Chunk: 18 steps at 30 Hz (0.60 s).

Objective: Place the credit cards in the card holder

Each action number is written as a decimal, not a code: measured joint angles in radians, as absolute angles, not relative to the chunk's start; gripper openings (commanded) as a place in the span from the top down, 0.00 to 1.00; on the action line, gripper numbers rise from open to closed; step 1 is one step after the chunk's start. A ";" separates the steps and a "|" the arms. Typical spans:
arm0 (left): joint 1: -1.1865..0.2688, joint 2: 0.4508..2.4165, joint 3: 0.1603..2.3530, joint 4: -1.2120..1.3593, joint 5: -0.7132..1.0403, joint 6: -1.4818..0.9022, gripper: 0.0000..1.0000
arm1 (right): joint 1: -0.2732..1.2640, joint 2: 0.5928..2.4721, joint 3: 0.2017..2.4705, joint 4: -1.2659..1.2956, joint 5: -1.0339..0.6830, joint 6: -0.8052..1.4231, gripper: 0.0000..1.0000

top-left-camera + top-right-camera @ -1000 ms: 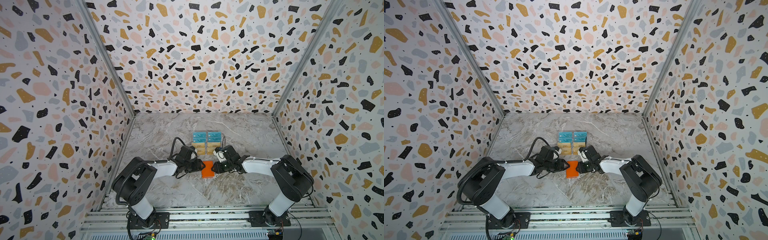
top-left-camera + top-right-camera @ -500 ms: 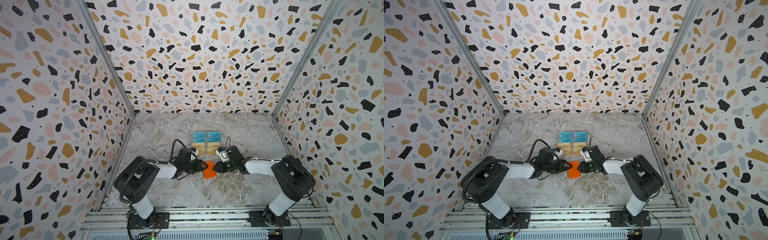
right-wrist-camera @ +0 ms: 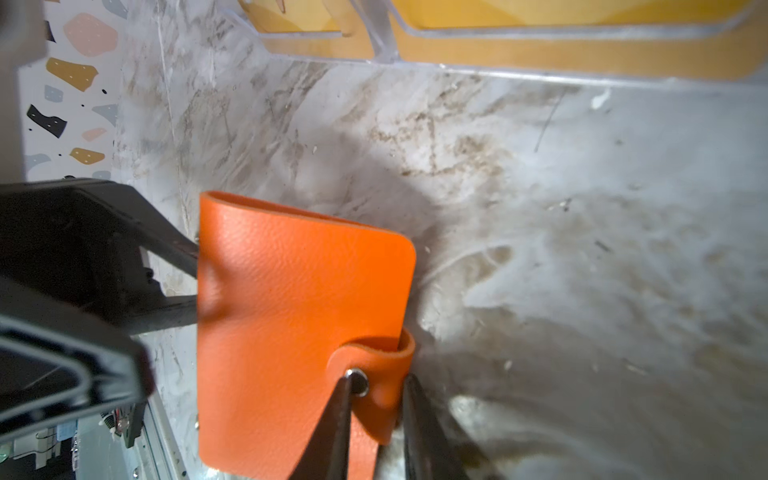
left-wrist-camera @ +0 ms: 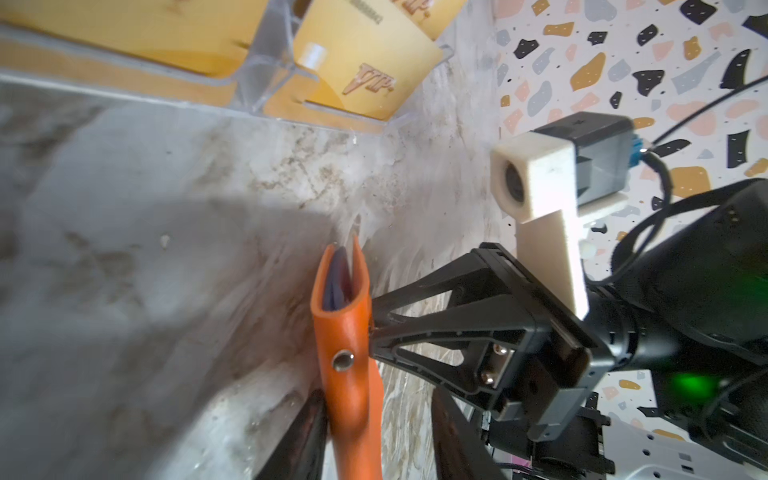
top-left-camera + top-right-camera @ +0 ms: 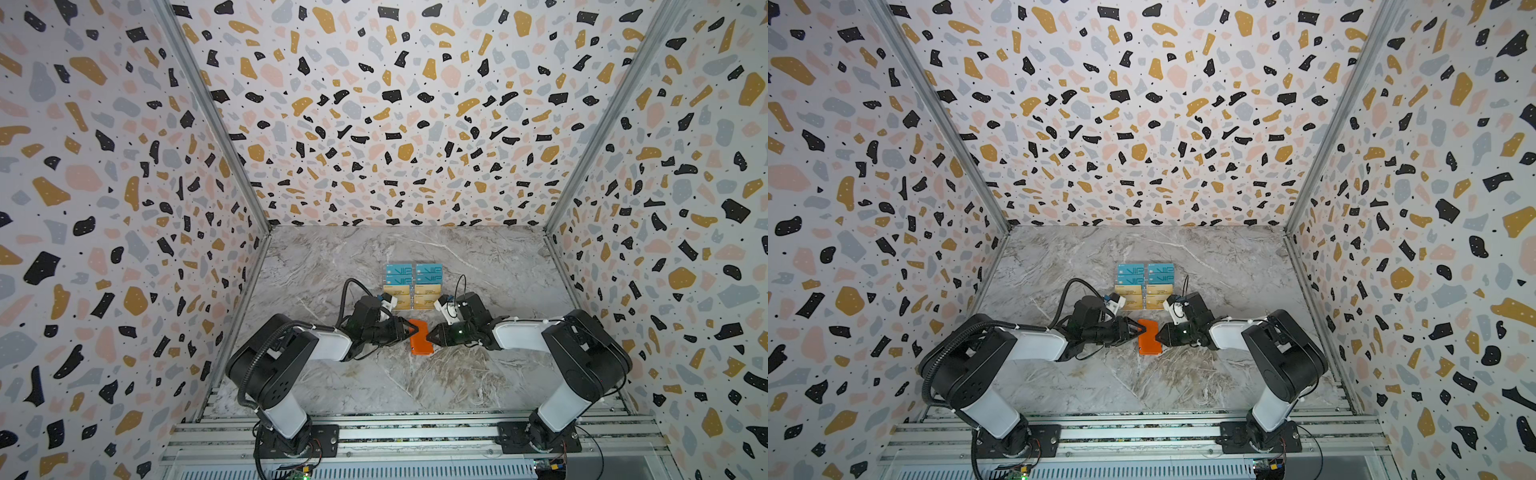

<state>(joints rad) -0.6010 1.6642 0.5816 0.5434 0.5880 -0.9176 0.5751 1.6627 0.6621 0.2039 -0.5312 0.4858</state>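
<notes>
A grey-veined, marble-patterned table is enclosed by terrazzo-print walls. Toward its middle a clear, hard plastic rack is set, stepped in two columns. The rear tiers are filled with teal cards marked "VIP". The front tiers are filled with the four credit cards, flat tan-gold rectangles with rounded corners, also seen in a wrist view.

Just in front of the rack, the card holder is found between the two arms. It is a small rectangular wallet of bright orange, grained, leather-like material with rounded corners. Whether it rests on the table or is raised cannot be told. At its open end, dark inner leaves are seen between the slightly parted covers.

The left gripper is placed at one side of the card holder. Its jaws are set apart astride that side, with one finger touching the cover and a gap left by the other.

The right gripper is placed at the opposite side. Its jaws are drawn narrow and pinched on the card holder's curved closing tab. The tab is fastened by a small round metal snap.
</notes>
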 measured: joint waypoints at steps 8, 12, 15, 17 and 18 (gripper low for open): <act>-0.610 1.668 0.608 0.455 0.538 -0.864 0.62 | 0.575 1.661 0.649 0.218 -0.562 0.501 0.76; -0.613 1.670 0.607 0.468 0.537 -0.876 0.66 | 0.575 1.661 0.644 0.222 -0.579 0.513 0.76; -0.613 1.685 0.607 0.515 0.541 -0.903 0.70 | 0.575 1.661 0.643 0.222 -0.587 0.516 0.76; -0.615 1.697 0.607 0.542 0.544 -0.920 0.71 | 0.575 1.661 0.643 0.221 -0.592 0.516 0.76; -0.617 1.701 0.607 0.551 0.547 -0.926 0.72 | 0.575 1.661 0.643 0.221 -0.593 0.516 0.76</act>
<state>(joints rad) -0.6167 1.7008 0.6071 0.5507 0.5472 -0.9264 0.5751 1.6611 0.6434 0.2214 -0.5930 0.5163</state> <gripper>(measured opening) 0.294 0.243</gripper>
